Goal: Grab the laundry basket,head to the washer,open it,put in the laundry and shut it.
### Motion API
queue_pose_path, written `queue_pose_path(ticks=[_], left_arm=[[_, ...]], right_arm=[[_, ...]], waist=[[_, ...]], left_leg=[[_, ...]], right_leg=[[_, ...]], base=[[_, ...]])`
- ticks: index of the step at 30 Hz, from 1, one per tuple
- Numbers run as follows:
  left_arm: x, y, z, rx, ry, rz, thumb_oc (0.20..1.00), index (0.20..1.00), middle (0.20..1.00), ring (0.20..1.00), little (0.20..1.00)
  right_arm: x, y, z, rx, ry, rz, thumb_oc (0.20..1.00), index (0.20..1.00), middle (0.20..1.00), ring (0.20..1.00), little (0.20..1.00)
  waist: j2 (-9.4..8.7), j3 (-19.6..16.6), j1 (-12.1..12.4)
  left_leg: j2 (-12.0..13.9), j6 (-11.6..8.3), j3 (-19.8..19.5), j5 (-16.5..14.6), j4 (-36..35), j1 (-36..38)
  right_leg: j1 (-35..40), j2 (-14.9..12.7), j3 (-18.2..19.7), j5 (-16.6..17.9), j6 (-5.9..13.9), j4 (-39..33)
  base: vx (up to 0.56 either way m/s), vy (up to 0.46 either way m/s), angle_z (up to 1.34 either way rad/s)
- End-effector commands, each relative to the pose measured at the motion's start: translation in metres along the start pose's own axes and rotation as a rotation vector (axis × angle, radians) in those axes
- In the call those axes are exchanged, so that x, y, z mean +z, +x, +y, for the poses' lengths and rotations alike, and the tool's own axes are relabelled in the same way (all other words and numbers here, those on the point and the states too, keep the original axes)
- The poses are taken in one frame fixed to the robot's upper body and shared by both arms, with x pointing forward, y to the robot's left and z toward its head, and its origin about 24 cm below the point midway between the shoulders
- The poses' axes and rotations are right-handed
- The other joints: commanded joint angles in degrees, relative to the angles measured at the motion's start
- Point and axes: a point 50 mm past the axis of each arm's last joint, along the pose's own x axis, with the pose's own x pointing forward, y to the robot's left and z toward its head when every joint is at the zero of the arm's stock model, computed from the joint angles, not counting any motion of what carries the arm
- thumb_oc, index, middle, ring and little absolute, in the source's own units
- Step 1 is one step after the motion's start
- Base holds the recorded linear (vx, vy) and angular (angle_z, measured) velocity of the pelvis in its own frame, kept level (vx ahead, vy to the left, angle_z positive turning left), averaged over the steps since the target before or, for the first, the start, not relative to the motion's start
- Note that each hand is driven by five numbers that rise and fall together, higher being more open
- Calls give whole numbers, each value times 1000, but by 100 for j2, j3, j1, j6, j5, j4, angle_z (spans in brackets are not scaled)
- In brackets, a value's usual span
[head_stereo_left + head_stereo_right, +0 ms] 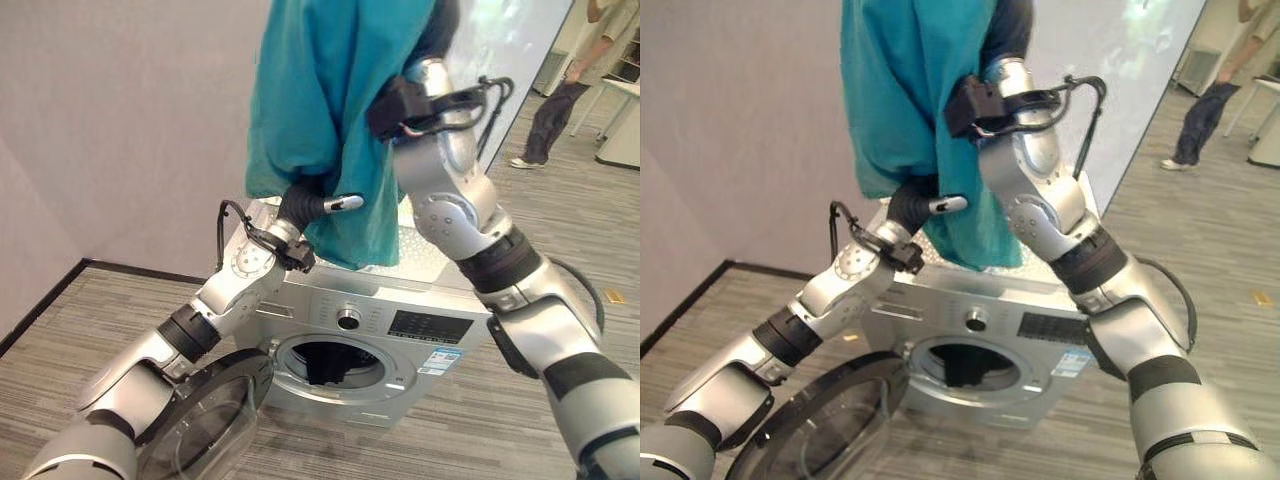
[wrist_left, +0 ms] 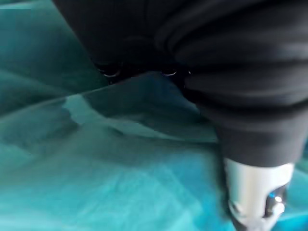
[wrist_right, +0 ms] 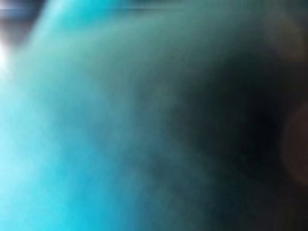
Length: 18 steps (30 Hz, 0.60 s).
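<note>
A teal cloth (image 1: 320, 110) hung above the silver washer (image 1: 360, 340), whose door (image 1: 205, 420) stood open; the left hand (image 1: 320, 205) reached into it, the right hand's grip hidden by fabric

washer (image 1: 400, 340) ahead on floor (image 1: 90, 330), near wall (image 1: 120, 120) | washer door (image 1: 205, 420) swung open at its left | dark garment (image 1: 325, 365) in drum | cloth (image 1: 320, 110) hanging above washer top | person (image 1: 560, 90) far right, behind
</note>
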Motion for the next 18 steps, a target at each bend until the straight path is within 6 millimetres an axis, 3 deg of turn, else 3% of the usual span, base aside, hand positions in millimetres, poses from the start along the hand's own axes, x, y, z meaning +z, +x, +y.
queue_pose_path(ticks=[1,4,11,18], left_arm=[[45,23,0,2,34,-183,1000,1000,1000,1000,1000],[45,20,-2,-7,-11,-202,1000,1000,1000,1000,1000],[36,5,-12,-74,-269,-228,1000,1000,1000,1000,1000],[43,2,-18,-94,-315,-269,1000,1000,1000,1000,1000]], right_arm=[[36,21,-20,-97,-36,-156,200,200,200,200,200],[31,24,-28,-146,-28,-139,200,200,200,200,200],[2,26,-71,-387,-119,-7,200,200,200,200,200],[-31,12,-69,-391,-77,110,200,200,200,200,200]], waist=[[-288,-42,114],[-301,-37,97],[-276,-1,140],[-241,59,144]], left_leg=[[26,-69,-188,-75,3,68],[38,-72,-162,-90,3,83],[53,-63,-113,-110,3,87],[36,-46,-127,-113,3,71]], right_leg=[[122,-478,-180,618,427,-81],[108,-464,-149,623,418,-79],[66,-449,-75,634,391,-81],[34,-463,-61,651,379,-71]], base=[[-1,-12,-5],[0,-9,-2],[-7,-6,-5],[0,1,0]])
